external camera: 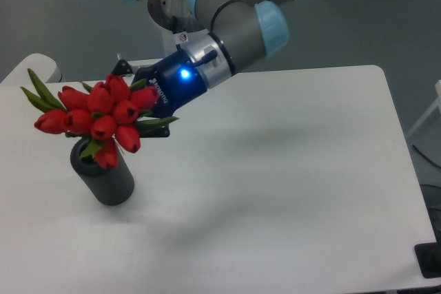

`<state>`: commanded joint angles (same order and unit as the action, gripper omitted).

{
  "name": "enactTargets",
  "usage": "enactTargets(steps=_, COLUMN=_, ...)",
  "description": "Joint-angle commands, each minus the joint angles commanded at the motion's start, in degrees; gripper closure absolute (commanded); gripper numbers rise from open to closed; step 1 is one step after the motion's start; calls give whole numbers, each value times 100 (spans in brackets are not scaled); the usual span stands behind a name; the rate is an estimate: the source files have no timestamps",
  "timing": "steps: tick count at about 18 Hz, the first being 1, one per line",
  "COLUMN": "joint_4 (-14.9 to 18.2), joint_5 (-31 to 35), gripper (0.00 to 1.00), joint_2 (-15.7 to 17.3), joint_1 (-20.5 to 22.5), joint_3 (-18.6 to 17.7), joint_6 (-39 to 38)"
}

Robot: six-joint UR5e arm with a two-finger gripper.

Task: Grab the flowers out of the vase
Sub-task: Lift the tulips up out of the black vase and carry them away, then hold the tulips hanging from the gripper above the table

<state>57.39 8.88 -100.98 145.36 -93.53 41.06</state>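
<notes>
The flowers (103, 116) sit above the vase (105, 178) near the left edge of the counter (289, 191), the red buds leaning out to the left and the bunch overlapping the round mouth of the dark cylinder. The stems are hidden behind the buds, so it cannot be told whether their ends are in the mouth or already out of it. The gripper (143, 105) reaches in from the right, at the back of the bunch, with dark fingers showing above and below the leaves. It looks closed around the stems just behind the heads, though the contact itself is covered by petals and leaves.

By the look of them the flowers are light and soft. The buds would bruise or snap off if squeezed, and the leaves would fold and slip, so neither makes a sound place to hold. The bundled stems below the heads are the stiffest part and the sensible place to grip, with modest pressure. The vase looks thick-walled and heavier than the bunch, but it stands free, so a stem dragging on the rim could tip it. A pull along the line of the vase would be safest.

White lettering runs along the gripper body beside a lit blue lamp, and a small label sits on the wrist; the lettering reads ROBOTIQ, but the label is too small to read.
</notes>
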Motion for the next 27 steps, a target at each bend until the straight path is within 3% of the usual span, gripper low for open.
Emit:
enactTargets(steps=10, joint_4=-114, joint_5=420, gripper=96, joint_2=-580, joint_1=334, joint_3=563, joint_6=156)
enactTargets(steps=17, joint_4=-105, joint_5=2222, gripper=97, joint_2=-923, joint_1=335, joint_3=1100, joint_6=454)
enactTargets(steps=27, joint_4=-9, joint_5=4751, gripper=98, joint_2=-967, joint_1=115, joint_3=986, joint_6=1211)
